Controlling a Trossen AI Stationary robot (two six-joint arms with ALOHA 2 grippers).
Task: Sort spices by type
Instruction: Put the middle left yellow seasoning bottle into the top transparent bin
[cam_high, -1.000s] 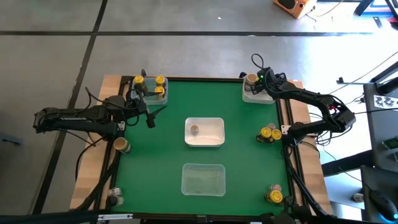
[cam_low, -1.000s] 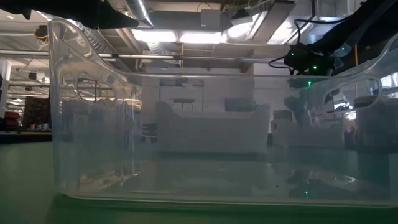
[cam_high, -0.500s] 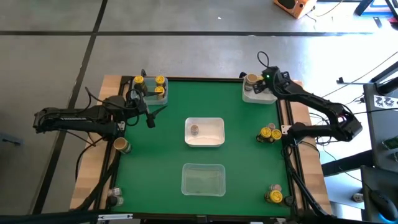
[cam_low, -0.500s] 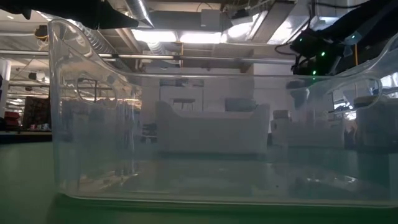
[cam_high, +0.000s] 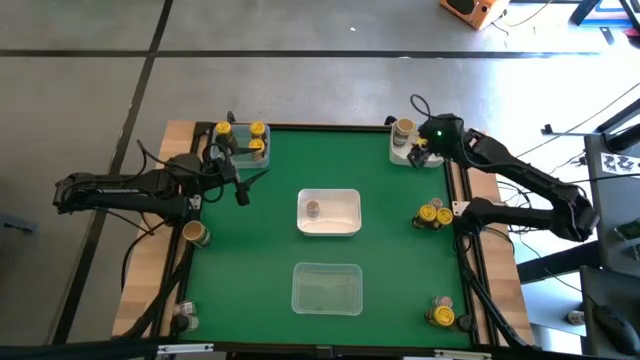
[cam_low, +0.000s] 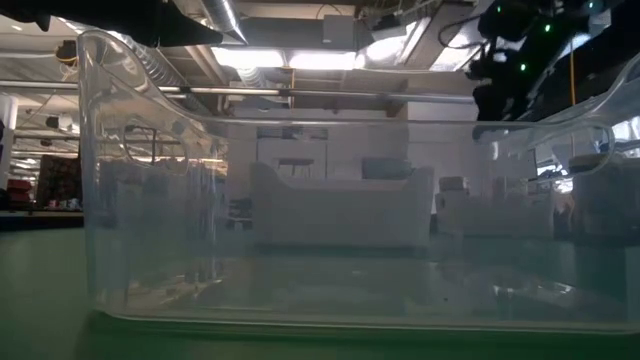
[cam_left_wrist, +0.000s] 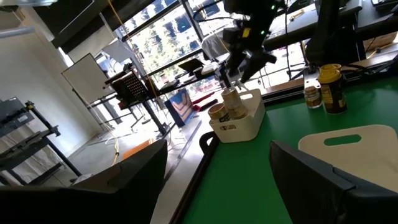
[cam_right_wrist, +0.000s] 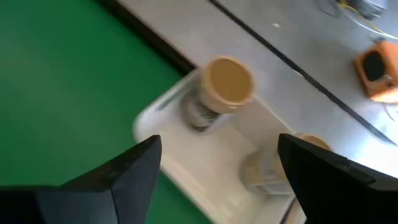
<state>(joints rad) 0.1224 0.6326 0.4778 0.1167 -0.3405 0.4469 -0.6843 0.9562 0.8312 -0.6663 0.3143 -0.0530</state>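
Note:
Small spice jars stand in groups. Three yellow-lidded ones sit in a clear bin at the far left corner. Two tan-lidded jars stand in the white bin at the far right corner. One jar rests in the centre white bin. My right gripper hangs open above the far right bin, touching nothing; the right wrist view shows its fingers spread over the jars. My left gripper waits open and empty above the mat near the yellow jars.
More jars stand loose: yellow-lidded ones at the right edge and near right corner, a tan one at the left edge, grey ones at the near left corner. A clear bin sits near centre, filling the low view.
My right gripper has risen from just over the far right white bin to well above it, and its arm has swung out toward the table's right edge. The jars have not moved.

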